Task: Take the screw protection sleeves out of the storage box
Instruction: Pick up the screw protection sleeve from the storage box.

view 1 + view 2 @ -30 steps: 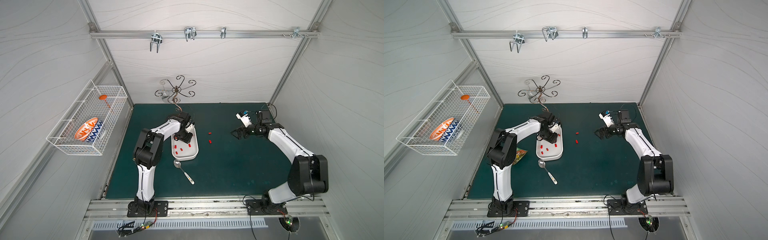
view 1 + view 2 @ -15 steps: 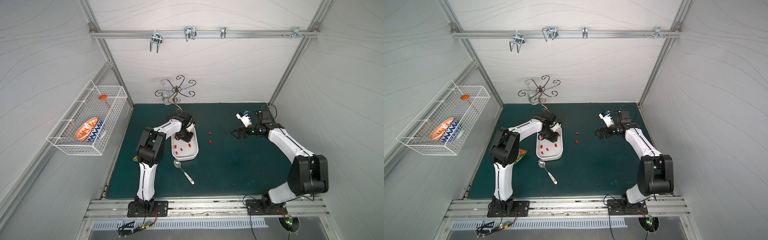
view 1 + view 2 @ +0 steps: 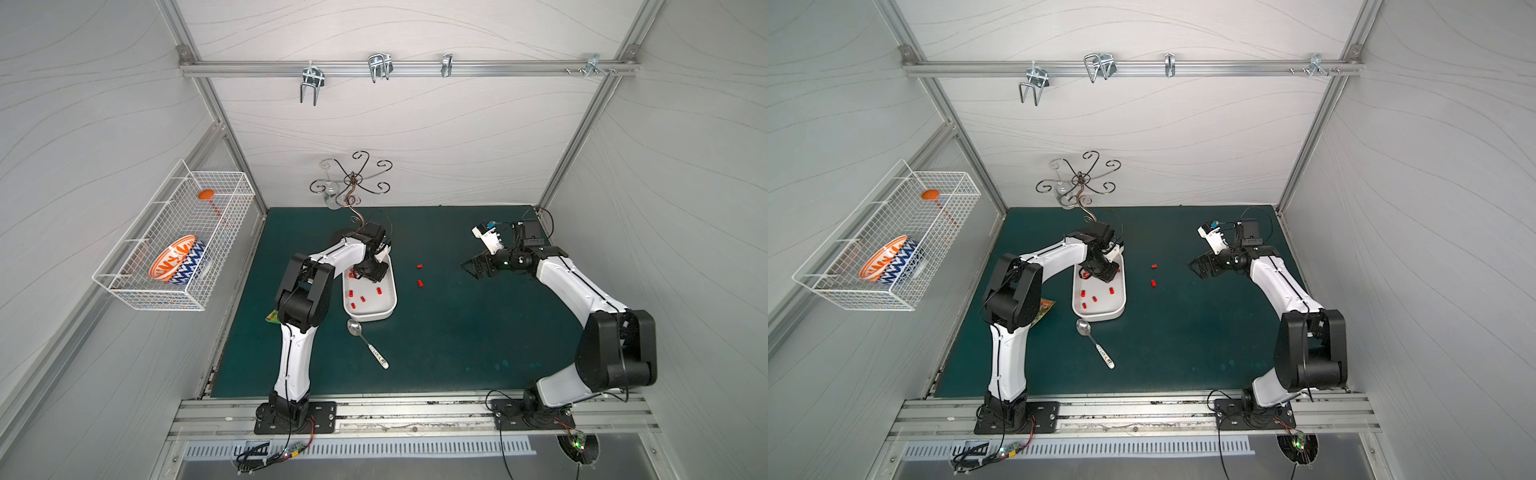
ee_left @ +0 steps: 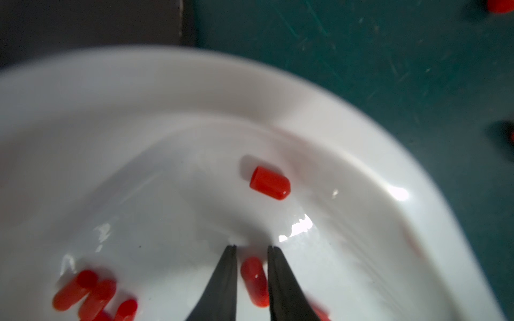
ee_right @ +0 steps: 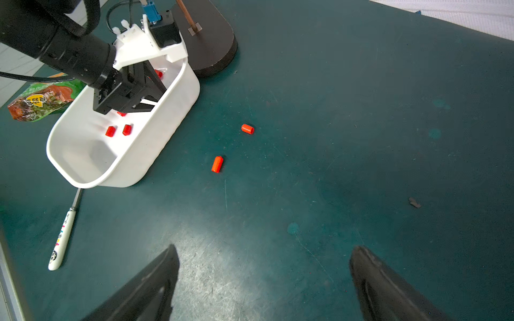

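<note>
The white storage box [image 3: 388, 308] lies left of the mat's middle, with several red screw protection sleeves [image 3: 363, 298] in it. My left gripper [image 4: 251, 247] reaches down into the box's far end, its two dark fingers closed narrowly on one sleeve [image 4: 254, 280] lying on the floor of the box. Another sleeve [image 4: 269, 183] lies just ahead, and a cluster [image 4: 91, 294] lies to one side. Two sleeves [image 5: 247, 129] [image 5: 217, 164] lie on the green mat beside the box. My right gripper [image 5: 261, 250] hovers wide open and empty over bare mat, well right of them.
A spoon [image 3: 368, 343] lies just in front of the box. A snack packet [image 5: 41, 101] lies by the left arm. A metal hook stand [image 3: 351, 183] with a dark base [image 5: 211, 41] stands behind the box. On the left wall hangs a wire basket [image 3: 216, 232] holding a patterned bowl [image 3: 176, 259].
My left gripper's fingers have drawn together round a sleeve in the box. The left arm has shifted slightly. The right arm has not moved.
</note>
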You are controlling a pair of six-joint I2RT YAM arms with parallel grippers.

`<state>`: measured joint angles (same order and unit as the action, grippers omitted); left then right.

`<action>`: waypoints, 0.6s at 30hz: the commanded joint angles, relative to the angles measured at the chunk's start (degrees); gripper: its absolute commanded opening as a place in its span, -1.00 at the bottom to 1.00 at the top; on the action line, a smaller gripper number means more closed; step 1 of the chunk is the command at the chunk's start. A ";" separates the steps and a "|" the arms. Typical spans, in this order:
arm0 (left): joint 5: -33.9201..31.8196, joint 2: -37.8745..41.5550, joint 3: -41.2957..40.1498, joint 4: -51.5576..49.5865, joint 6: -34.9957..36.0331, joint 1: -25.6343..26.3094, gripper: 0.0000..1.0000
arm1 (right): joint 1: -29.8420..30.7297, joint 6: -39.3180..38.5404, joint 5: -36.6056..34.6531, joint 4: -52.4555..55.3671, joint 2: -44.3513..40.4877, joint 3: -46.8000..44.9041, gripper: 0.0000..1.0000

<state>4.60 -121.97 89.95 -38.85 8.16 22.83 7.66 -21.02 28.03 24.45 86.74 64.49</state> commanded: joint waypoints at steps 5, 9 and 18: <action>-0.62 3.55 -4.09 2.21 2.35 0.29 -0.76 | 0.17 -1.00 0.71 0.45 -0.10 0.93 0.98; -0.02 5.67 -5.61 3.65 3.66 0.29 -0.84 | 0.18 -0.99 0.88 0.49 0.00 0.96 0.98; 6.25 13.54 -8.18 3.28 8.48 0.55 -0.86 | 0.15 -1.21 1.04 0.66 -0.22 1.11 0.98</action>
<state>7.33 -111.98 81.52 -35.73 14.02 23.05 7.66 -21.45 28.08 24.45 86.74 64.49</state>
